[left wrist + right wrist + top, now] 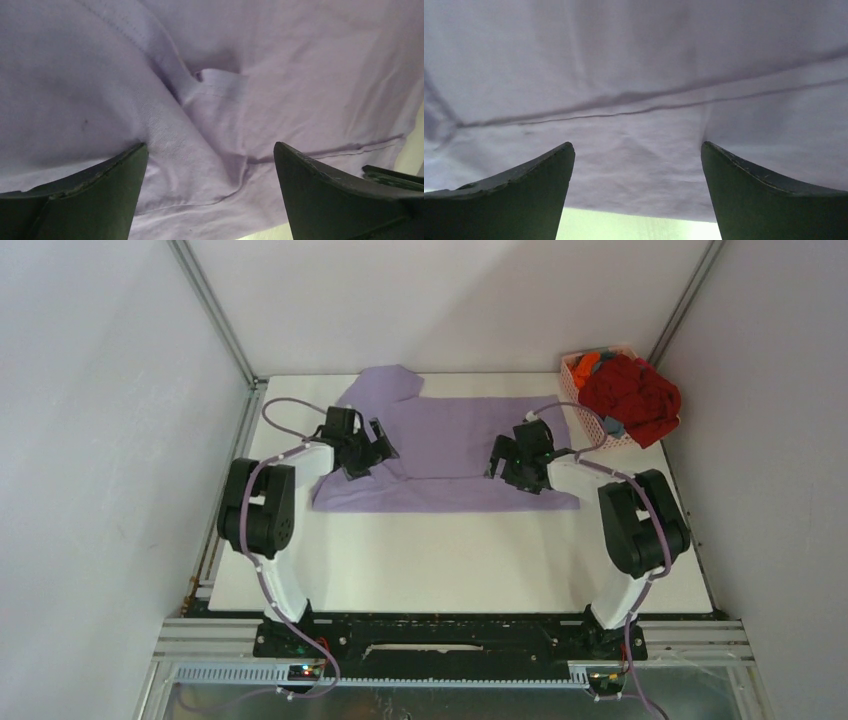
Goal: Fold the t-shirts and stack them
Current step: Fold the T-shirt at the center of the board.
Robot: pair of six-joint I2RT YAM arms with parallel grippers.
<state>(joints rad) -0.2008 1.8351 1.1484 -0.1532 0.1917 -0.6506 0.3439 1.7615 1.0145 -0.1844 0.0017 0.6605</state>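
A light lavender t-shirt point(450, 445) lies spread on the white table, partly folded, with one sleeve sticking out at the far left. My left gripper point(372, 452) is open, low over the shirt's left part; in the left wrist view point(210, 150) its jaws straddle a sleeve seam and folds of lavender cloth point(210, 100). My right gripper point(512, 462) is open over the shirt's right part; in the right wrist view point(638, 150) its jaws frame the cloth's near hem point(634, 175). A dark red t-shirt point(632, 397) with orange and grey-blue cloth beneath fills the basket.
A pink lattice basket point(580, 390) stands at the far right corner of the table point(450, 560). Grey walls and metal frame posts close in the back and sides.
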